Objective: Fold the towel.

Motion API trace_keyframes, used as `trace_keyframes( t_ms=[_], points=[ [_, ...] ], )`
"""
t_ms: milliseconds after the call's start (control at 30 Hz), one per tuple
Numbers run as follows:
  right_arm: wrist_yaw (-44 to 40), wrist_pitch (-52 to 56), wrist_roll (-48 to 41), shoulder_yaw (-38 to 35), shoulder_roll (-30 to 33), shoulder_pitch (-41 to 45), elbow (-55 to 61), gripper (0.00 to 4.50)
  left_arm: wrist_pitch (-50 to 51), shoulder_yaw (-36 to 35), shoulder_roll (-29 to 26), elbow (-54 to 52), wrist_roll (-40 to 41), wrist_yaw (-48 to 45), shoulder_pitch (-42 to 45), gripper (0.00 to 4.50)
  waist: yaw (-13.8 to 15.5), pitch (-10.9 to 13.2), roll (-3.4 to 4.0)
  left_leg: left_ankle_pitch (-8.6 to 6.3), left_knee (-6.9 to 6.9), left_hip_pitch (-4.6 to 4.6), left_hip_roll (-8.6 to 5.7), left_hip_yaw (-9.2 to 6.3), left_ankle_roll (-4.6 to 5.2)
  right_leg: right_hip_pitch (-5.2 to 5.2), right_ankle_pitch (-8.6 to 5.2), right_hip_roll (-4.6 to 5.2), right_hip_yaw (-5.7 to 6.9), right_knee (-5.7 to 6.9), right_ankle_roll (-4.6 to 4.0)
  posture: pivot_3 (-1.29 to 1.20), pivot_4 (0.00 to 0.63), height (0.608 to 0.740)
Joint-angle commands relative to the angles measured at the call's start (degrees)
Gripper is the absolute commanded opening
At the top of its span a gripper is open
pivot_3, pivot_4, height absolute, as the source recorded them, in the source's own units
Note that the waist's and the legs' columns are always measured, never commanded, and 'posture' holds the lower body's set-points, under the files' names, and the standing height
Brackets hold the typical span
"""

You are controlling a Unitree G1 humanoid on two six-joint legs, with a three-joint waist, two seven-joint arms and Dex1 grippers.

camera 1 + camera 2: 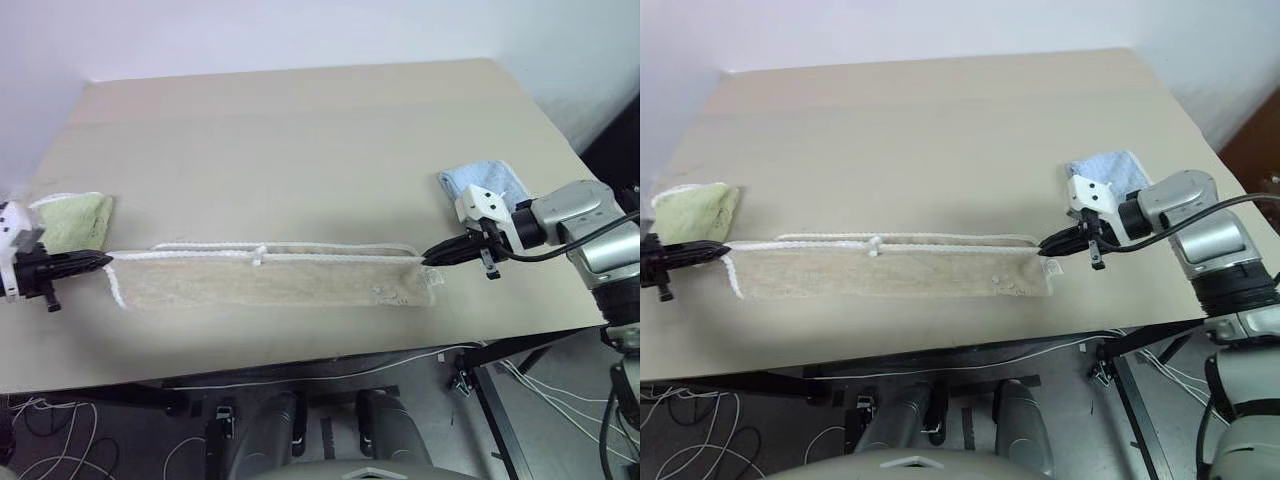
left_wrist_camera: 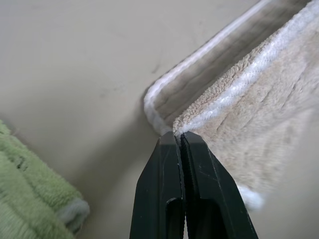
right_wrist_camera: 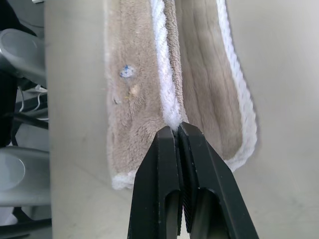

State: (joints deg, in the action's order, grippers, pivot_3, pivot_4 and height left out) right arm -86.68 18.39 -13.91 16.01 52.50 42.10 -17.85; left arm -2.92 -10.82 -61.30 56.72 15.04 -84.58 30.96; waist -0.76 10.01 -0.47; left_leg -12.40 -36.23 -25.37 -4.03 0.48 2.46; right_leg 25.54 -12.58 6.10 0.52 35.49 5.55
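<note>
Mid-fold, both grippers carry the towel's (image 1: 270,280) edge.
Left gripper (image 1: 100,260) and right gripper (image 1: 432,257) jaws clenched on corners; next, lay them evenly across.

A pale wooden desk (image 1: 300,120) carries three cloths; a long beige towel (image 1: 270,282) with white piping lies stretched along its near edge; a green cloth (image 1: 75,220) sits at the left edge, folded, it seems; a light blue cloth (image 1: 485,185) rests near the right edge, partly hidden.
</note>
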Motion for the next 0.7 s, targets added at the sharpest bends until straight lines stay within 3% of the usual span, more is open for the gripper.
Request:
trace_keyframes(
  t_ms=[33, 600, 700],
  points=[
    [0.7, -1.5, 3.0, -0.8, -0.4, 2.1, -3.6, 0.02, -2.3, -0.3, 0.1, 3.8, -1.8, 2.3, 3.2, 0.0, 0.0, 0.0, -0.01, 0.0, -0.01, 0.0, 0.0, 0.0, 0.0, 0.0, 0.0, 0.0, 0.0, 0.02, 0.01, 0.0, 0.15, 0.74],
    [5.7, -7.6, 7.3, -2.6, -8.5, 6.5, -13.7, 0.02, -5.8, -0.2, 4.0, 8.4, -4.5, 6.4, 8.8, 0.0, -0.1, 0.0, -0.02, 0.0, -0.86, 0.04, 0.01, -0.04, 0.01, -0.13, 0.08, -0.05, 0.0, 0.71, 0.15, 0.0, 0.15, 0.74],
    [4.8, -6.8, 6.2, -3.2, -9.2, 6.6, -13.2, 0.67, -4.6, -0.2, 4.4, 8.4, -4.3, 5.8, 8.8, 0.0, 0.0, 0.0, -0.02, 0.01, -0.89, 0.04, 0.01, -0.05, 0.01, -0.13, 0.12, -0.05, 0.01, 0.72, 0.22, 0.0, 0.15, 0.74]
  ],
)
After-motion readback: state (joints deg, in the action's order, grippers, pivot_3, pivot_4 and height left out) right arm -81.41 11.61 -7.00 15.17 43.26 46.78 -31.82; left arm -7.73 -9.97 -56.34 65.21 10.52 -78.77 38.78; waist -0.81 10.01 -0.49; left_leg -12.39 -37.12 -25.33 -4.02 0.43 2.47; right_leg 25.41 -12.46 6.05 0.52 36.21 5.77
